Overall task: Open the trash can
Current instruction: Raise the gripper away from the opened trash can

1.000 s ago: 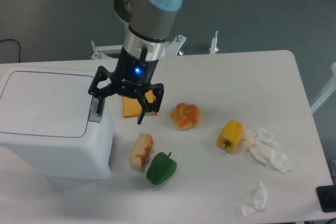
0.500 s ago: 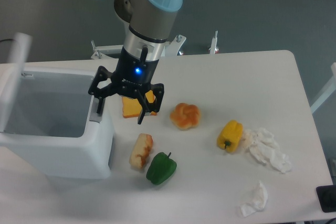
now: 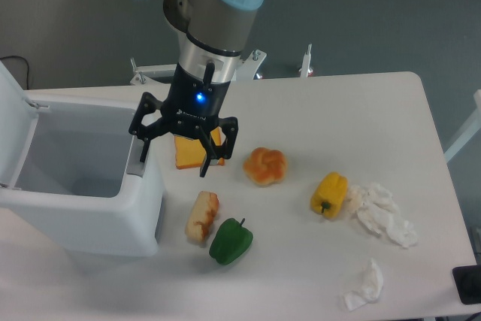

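The trash can [image 3: 98, 216] is a large white box at the table's left. Its lid [image 3: 13, 122] stands swung up at the far left, and the hollow inside shows. A grey push tab [image 3: 136, 163] sits on its right rim. My gripper [image 3: 174, 157] hangs open right beside that rim, with its left fingertip [image 3: 143, 154] at the tab and its right fingertip over an orange block [image 3: 189, 154]. Nothing is held between the fingers.
On the table to the right lie a bread piece [image 3: 202, 216], a green pepper [image 3: 230, 241], a round bun [image 3: 265, 165], a yellow pepper [image 3: 329, 194] and crumpled white tissues [image 3: 383, 214] [image 3: 365, 285]. A metal mount [image 3: 252, 63] stands at the table's far edge.
The trash can's lid has swung from flat and shut to fully upright at the left. My gripper has risen slightly at the tab.
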You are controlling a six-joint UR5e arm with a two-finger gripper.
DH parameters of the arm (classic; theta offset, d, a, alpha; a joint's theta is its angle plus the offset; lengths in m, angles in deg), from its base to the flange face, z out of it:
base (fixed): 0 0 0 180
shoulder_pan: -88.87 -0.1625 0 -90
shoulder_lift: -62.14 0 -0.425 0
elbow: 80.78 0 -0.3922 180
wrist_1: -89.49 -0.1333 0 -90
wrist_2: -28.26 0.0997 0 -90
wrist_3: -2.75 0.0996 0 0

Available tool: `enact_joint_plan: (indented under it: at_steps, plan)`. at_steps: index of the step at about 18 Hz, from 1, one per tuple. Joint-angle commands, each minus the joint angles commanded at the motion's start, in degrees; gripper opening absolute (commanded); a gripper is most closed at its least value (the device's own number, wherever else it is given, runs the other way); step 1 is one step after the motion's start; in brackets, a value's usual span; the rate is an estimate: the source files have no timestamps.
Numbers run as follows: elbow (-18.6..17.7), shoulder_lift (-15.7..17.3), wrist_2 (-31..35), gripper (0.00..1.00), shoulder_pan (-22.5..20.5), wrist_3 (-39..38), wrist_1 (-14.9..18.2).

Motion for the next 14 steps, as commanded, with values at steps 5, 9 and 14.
enact_joint_plan:
  at_steps: [5,9,14]
  plan:
    - [2.2,0.18,0.79,1.0,-0.09,0.78,-0.09]
    - [2.2,0.79,5.0,1.0,-0.09,9.04,-0.09]
    - [2.38,1.49,13.43,1.0,0.0,18.61,-0.09]
